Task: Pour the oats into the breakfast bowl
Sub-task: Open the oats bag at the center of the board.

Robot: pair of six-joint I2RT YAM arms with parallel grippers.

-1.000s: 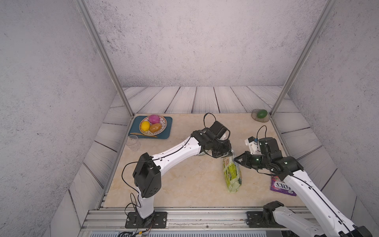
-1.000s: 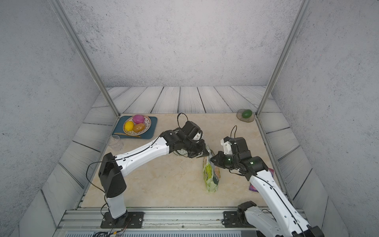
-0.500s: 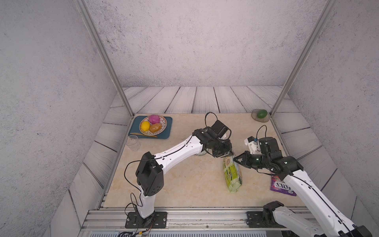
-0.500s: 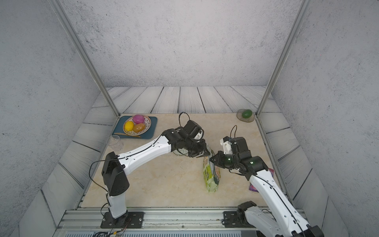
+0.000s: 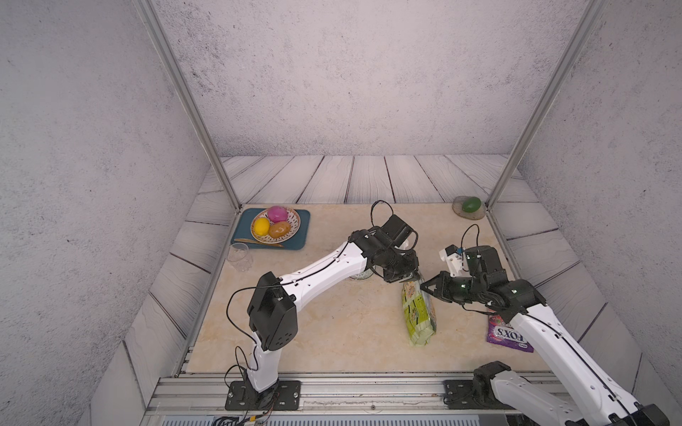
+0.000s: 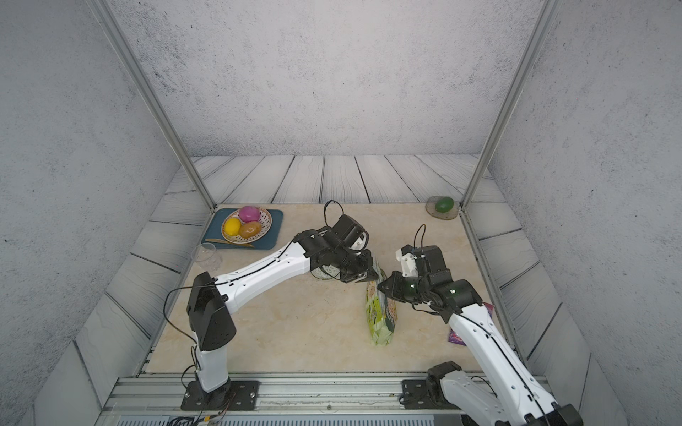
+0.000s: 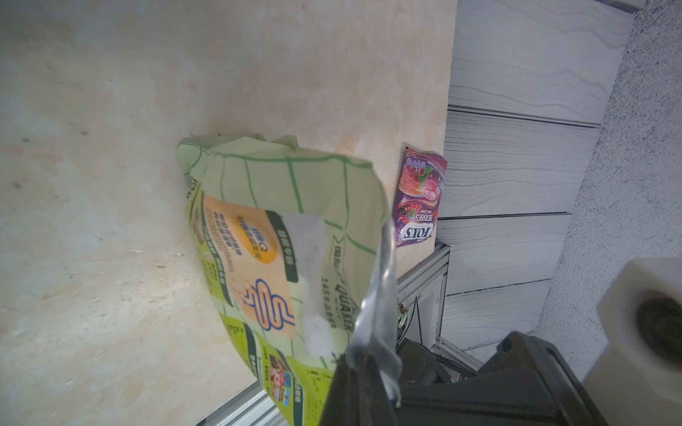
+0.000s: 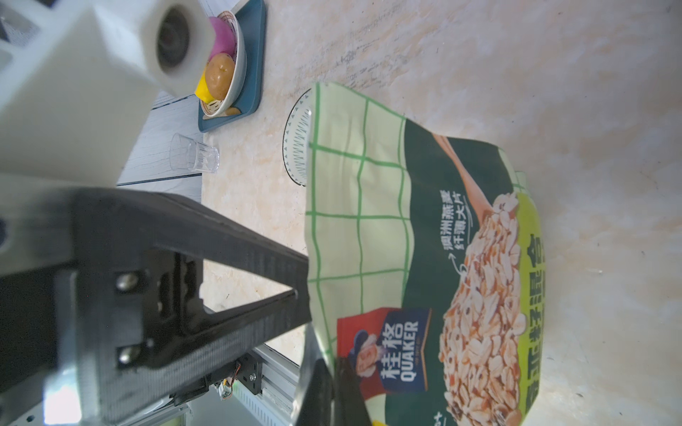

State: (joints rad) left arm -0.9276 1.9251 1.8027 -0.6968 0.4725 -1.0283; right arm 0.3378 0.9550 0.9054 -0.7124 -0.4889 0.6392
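Clamping the top edge of the oat bag (image 5: 419,313) with the left pincer (image 5: 407,279), clenched on the silvery inner lip in the left wrist view. Pinching that same edge just beside it with the right pincer (image 5: 428,287), likewise clenched on the bag. Holding the bag upright, bottom resting on the desk (image 5: 332,324), printed oat picture turned toward the right pincer. Just beyond the bag's top, half hidden under the left arm: the bowl (image 6: 324,273), white with fine dark lines, sitting on the desk close to the bag; touching or not, cannot tell. Near the bag on the right arm's side: a purple candy packet (image 5: 507,333), lying flat. Well apart from the bag, past the bowl: a clear glass (image 5: 240,254) and a blue tray (image 5: 305,236) carrying a patterned dish (image 5: 297,223) of three fruits.
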